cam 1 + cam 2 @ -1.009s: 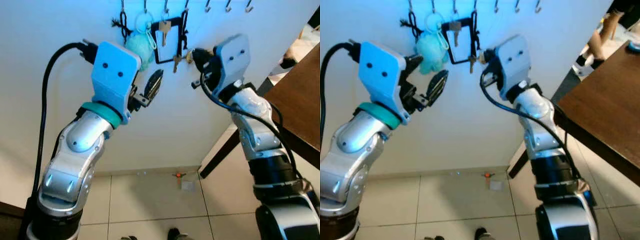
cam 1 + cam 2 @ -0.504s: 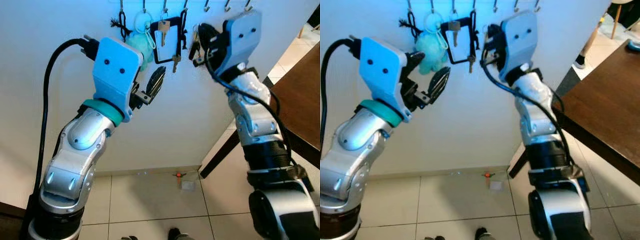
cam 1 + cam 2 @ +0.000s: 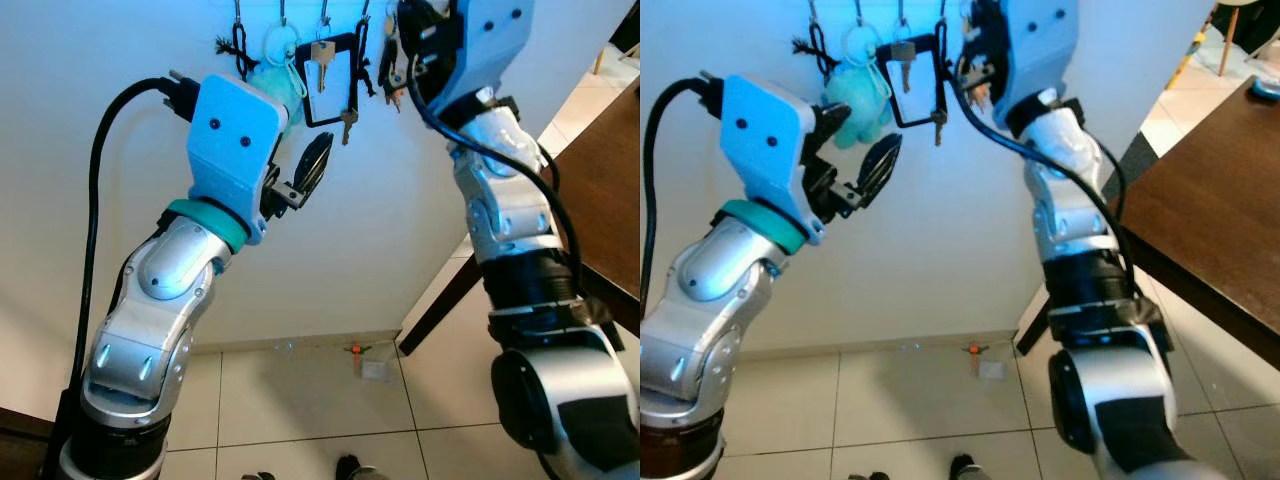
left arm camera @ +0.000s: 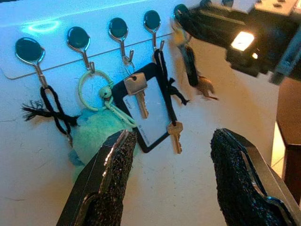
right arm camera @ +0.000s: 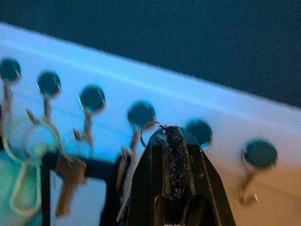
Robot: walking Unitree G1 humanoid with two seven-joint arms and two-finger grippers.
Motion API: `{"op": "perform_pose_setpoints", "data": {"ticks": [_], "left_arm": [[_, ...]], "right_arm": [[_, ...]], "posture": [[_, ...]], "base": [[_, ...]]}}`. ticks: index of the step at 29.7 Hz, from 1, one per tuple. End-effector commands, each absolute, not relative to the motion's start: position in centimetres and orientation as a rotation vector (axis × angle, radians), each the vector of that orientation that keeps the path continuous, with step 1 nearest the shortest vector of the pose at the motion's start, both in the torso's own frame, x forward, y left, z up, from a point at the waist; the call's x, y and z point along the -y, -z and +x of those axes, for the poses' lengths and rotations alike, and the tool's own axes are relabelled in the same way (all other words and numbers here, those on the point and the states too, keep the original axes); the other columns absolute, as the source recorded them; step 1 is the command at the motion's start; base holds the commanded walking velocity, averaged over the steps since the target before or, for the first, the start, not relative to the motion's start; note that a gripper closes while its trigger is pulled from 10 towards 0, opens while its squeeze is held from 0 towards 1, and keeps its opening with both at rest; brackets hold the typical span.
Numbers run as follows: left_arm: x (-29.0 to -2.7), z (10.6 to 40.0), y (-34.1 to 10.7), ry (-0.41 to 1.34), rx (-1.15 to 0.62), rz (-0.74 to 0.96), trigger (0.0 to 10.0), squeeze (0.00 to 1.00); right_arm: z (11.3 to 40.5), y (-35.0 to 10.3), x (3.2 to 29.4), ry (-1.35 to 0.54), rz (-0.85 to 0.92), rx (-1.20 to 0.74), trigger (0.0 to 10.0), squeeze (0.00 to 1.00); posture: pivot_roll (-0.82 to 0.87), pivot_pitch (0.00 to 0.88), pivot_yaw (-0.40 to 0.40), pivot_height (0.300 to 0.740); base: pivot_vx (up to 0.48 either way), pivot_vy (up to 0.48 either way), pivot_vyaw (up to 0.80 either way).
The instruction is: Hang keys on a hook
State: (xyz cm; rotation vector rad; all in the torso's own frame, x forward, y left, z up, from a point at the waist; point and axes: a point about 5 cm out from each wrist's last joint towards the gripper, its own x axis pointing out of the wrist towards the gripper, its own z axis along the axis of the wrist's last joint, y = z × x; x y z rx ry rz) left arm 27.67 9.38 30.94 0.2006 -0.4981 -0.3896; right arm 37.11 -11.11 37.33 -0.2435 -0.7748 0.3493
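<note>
We raise our right gripper (image 5: pixel 175 141) up against the row of wall hooks (image 4: pixel 118 35), its two black fingers pressed together on a small silver key ring (image 5: pixel 149 131) that stands just above the fingertips, right beside one of the round hook bases. From the left wrist view, the keys (image 4: pixel 190 66) that we carry dangle below that gripper: a dark fob and a brass-coloured key, close to the fifth hook (image 4: pixel 181 14) from the left; we cannot tell whether the ring sits on the hook

Our left gripper (image 4: pixel 171 179) hovers lower, a little way off the wall, its fingers spread wide apart and holding nothing, pointed at the hooks. In the head views it sits below and left of the hanging items

The neighbouring hooks carry other things: a black cord loop (image 4: pixel 51 110) on the first, a pale green ring with a teal fluffy pompom (image 4: pixel 91 136) on the second, a silver key (image 4: pixel 136 92) on the third, and a black rectangular tag frame (image 4: pixel 155 106) with a small brass key (image 4: pixel 175 134) at its lower corner

A dark wooden worktop (image 3: pixel 1210 230) stands to our right, over the pale tiled floor (image 3: pixel 300 400)
</note>
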Motion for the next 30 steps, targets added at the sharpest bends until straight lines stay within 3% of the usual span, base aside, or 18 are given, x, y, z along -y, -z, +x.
{"op": "perform_pose_setpoints", "data": {"ticks": [1,30], "left_arm": [[-9.30,27.62,-30.91,0.390,0.500,0.202,10.0,0.00],[-9.28,27.63,-30.86,0.388,0.499,0.199,10.0,0.00]], "right_arm": [[37.05,-37.77,10.81,-0.356,-0.232,0.798,10.0,0.00],[36.95,-37.96,11.13,-0.353,-0.213,0.815,10.0,0.00]], "posture": [[0.00,0.141,0.087,0.740],[-0.01,0.144,0.084,0.740]], "base": [[0.000,0.000,0.00],[0.000,0.000,0.00]]}}
